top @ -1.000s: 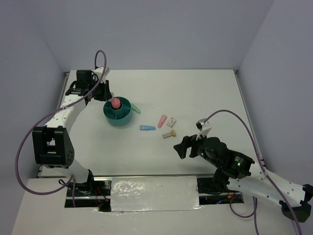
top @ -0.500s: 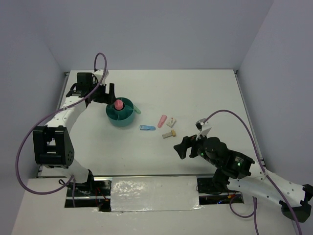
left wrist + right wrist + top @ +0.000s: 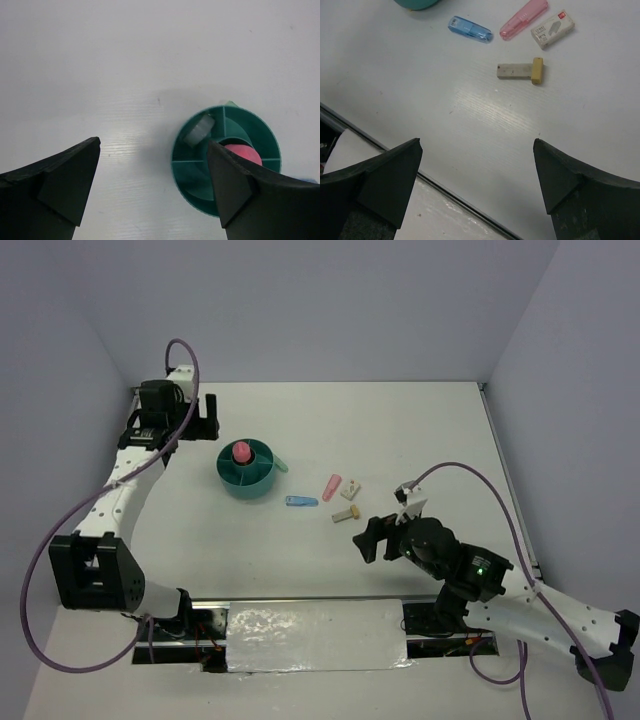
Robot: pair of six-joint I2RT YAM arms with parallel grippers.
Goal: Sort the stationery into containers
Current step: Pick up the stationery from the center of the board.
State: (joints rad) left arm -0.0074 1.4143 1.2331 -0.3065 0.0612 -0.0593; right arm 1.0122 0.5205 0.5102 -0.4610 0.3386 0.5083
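Note:
The teal organiser [image 3: 245, 480] stands left of centre, a pink glue stick [image 3: 240, 452] upright in its central cup. In the left wrist view a clear tape ring [image 3: 197, 131] lies in a ring compartment of the organiser [image 3: 192, 175], beside the pink stick [image 3: 241, 151]. A green piece [image 3: 280, 465] lies against the organiser's right side. A blue piece [image 3: 301, 502], a pink piece [image 3: 331, 486], a white block [image 3: 351, 489] and a beige piece [image 3: 345, 513] lie loose on the table. My left gripper [image 3: 205, 418] hangs open, back-left of the organiser. My right gripper [image 3: 372, 537] is open and empty, near the beige piece [image 3: 520, 71].
Walls enclose the white table on the left, back and right. A silver strip [image 3: 315, 635] runs along the near edge between the arm bases, seen as a ledge [image 3: 380, 200] in the right wrist view. A purple cable [image 3: 470, 475] loops above the right arm.
My left gripper has opened, let go of the clear tape ring in the organiser and pulled back to the left. The right gripper has opened slightly wider.

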